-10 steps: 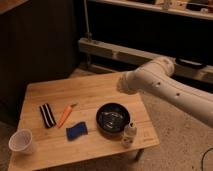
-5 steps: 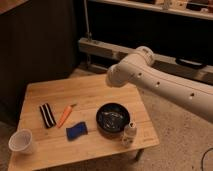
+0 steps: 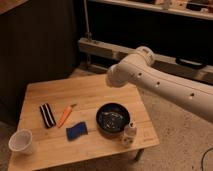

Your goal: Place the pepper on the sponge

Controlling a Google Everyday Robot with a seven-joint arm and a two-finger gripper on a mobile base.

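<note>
The orange pepper [image 3: 64, 115] lies on the wooden table [image 3: 90, 92], left of centre, with its small stem tip pointing to the back right. The blue sponge [image 3: 76, 131] lies just in front of it and slightly right, a small gap between the two. My white arm [image 3: 150, 80] reaches in from the right above the table's far right corner, its rounded end hanging over the back edge. The gripper is hidden from this view, somewhere behind or beyond that arm end. Nothing is touching the pepper or the sponge.
A black-and-white striped bar [image 3: 47, 115] lies left of the pepper. A black bowl [image 3: 112, 119] sits right of the sponge, with a small white shaker [image 3: 129, 134] at its front right. A white cup [image 3: 21, 142] stands at the front left corner. Dark shelving runs behind.
The arm has shifted slightly left and back, still above the table's far right corner. The things on the table have not moved.
</note>
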